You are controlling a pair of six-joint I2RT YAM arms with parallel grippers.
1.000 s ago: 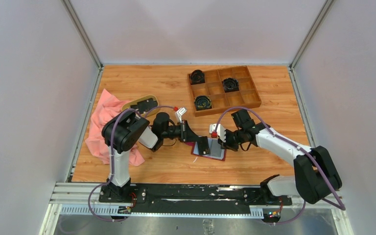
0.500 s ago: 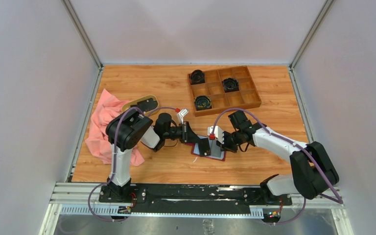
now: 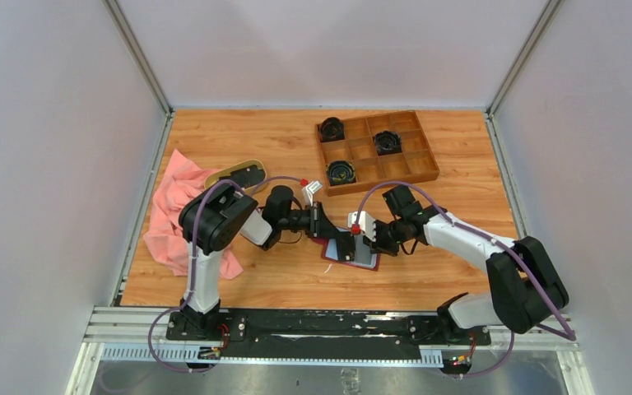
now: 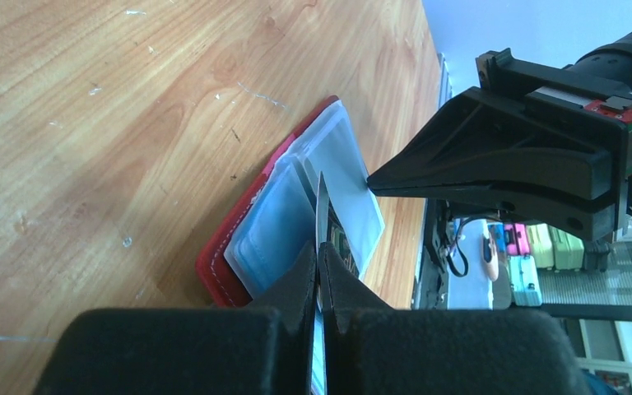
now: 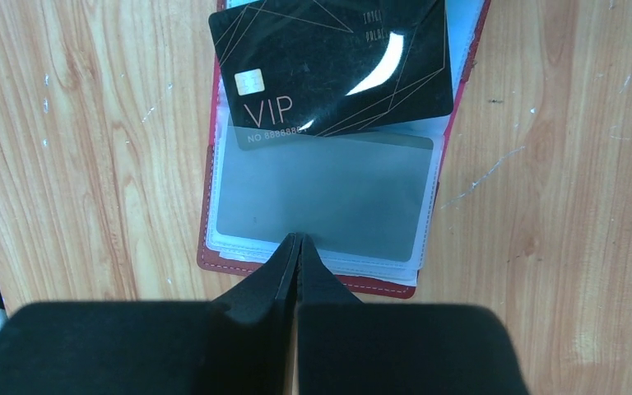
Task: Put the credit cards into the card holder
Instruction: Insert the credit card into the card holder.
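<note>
Card holder (image 5: 214, 262) lay open and flat on the worktop (image 5: 90, 164), near the middle, between the two arms. Top clear pocket (image 5: 325, 193) faced up, with more pale leaves stacked under it. Black VIP card (image 5: 329, 70) was part-way in that pocket: its lower edge sat under the plastic and most of it was outside on the far side, slightly skewed.

Left tool (image 4: 319, 251): fingers pressed together on the card, which showed edge-on in the left wrist view. Right tool (image 5: 296, 243): fingers pressed together, tips on the pocket's near edge. Couldn't tell if any plastic was caught between them.

Further out, a pink cloth (image 3: 169, 214) lay bunched at the left edge of the worktop, with an oval tan dish (image 3: 211, 177) just beside it. A wooden compartment box (image 3: 411, 164) sat at the far right, with three black round parts (image 3: 340, 172) in separate compartments.
</note>
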